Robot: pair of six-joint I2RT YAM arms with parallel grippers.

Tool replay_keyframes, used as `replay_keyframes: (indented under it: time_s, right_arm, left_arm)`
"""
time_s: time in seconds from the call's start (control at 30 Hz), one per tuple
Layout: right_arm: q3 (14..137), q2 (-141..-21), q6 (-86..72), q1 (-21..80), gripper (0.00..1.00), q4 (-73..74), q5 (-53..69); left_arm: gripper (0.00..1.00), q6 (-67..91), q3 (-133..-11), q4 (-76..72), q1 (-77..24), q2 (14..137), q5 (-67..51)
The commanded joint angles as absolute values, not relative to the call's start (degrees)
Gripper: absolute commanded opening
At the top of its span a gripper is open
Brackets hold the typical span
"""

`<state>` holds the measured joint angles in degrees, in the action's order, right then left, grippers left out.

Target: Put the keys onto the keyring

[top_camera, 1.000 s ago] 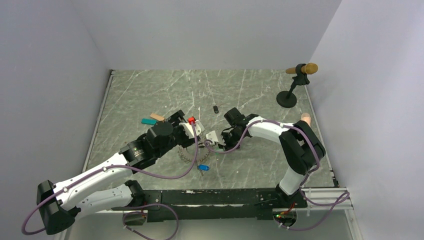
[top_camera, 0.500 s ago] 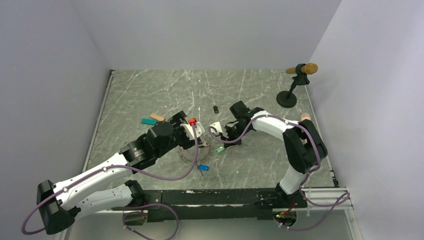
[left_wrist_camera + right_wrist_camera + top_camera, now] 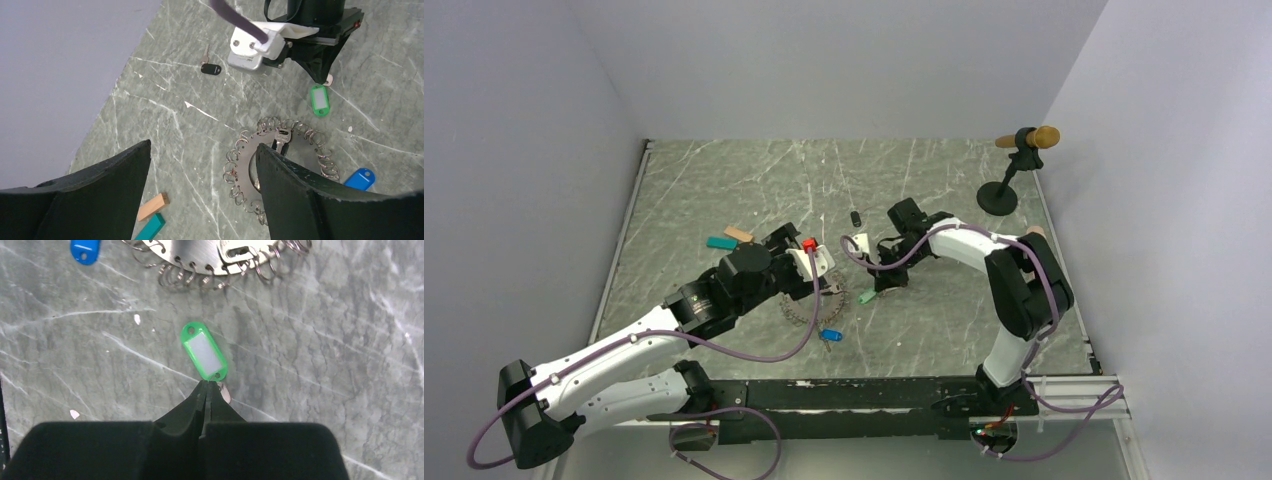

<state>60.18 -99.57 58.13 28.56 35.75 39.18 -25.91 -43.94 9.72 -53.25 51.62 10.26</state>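
Green key (image 3: 203,351): bright green plastic tag with a white label window and a hole at each end. It lies flat on the tabletop (image 3: 724,180), just beside the keyring's rim but not touching it. A small metal piece sits at the tag's near end.

Blue key (image 3: 360,178): solid blue plastic tag, flat on the tabletop, close to the keyring's edge on the side toward the arm bases.

Keyring (image 3: 243,167): flat silvery ring plate, open in the middle, fringed all round with small wire loops. Flat on the tabletop, mid-table, between the two arms. A silver key (image 3: 281,139) lies on the plate.

Right end effector (image 3: 206,385): fingers pressed together. The tips point down at the near end of the green key, right by the metal piece. Can't tell if anything is caught between them.

Left end effector (image 3: 200,200): fingers spread wide, nothing between them. It is over the keyring, and one finger covers part of the rim in the wrist view; it is well above the keyring, not touching it.

Farther out:
- a black fob (image 3: 210,69) on the far side of the right end effector
- a tan block (image 3: 152,206) and a teal block (image 3: 150,227) side by side, left of the keyring
- a black stand (image 3: 1014,170) at the far right corner
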Motion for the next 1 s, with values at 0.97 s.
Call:
replay_keyframes:
  time_s: [0.97]
  right_arm:
    - [61.5, -101.3, 50.2, 25.1, 0.23, 29.4, 34.0]
  left_arm:
    - [0.82, -26.7, -44.7, 9.2, -53.8, 51.2, 8.7]
